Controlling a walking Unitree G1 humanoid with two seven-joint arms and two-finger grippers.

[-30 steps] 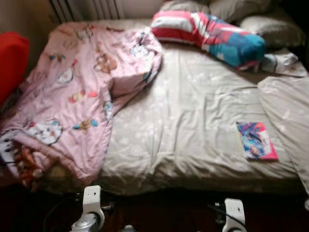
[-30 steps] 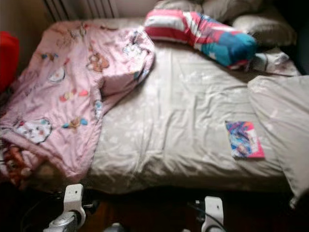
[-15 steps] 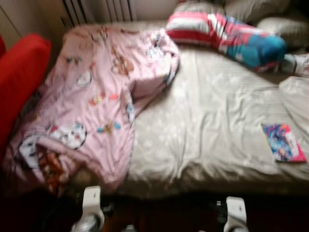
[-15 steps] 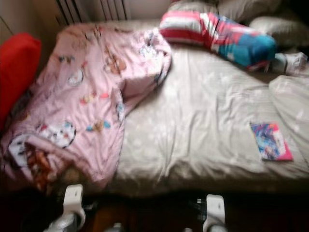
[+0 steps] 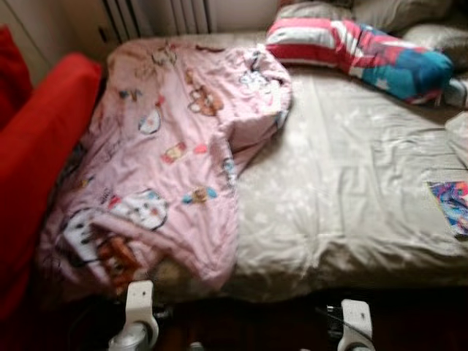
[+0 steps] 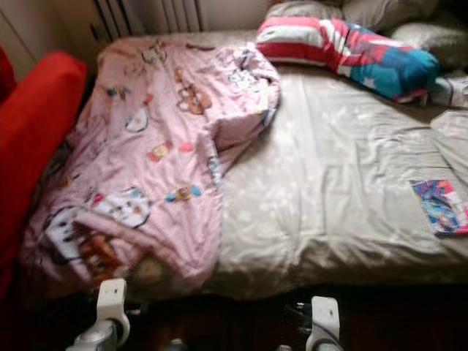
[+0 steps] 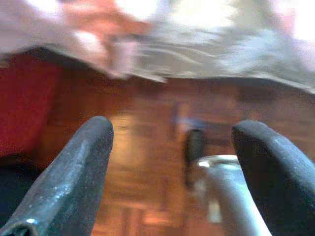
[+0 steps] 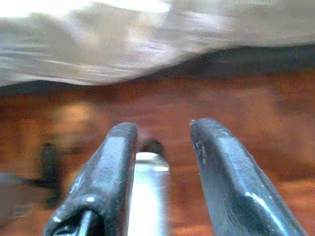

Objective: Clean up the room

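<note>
The bed (image 5: 351, 190), covered by a beige sheet, is the reference landmark. A pink cartoon-print blanket (image 5: 168, 161) lies crumpled over the bed's left half, its lower edge hanging past the near side. A red sofa (image 5: 36, 161) stands just beside the bed's left side. A striped red, white and blue bolster (image 5: 358, 55) lies across the head of the bed, in front of grey pillows (image 6: 409, 29). A colourful book (image 6: 439, 206) lies flat near the bed's right edge (partly cut off by the frame). Below the bed's near edge, over wooden floor (image 7: 147, 147), the left tool (image 7: 172, 147) hangs wide open and empty; the right tool (image 8: 160, 142) is partly open, holding nothing.
</note>
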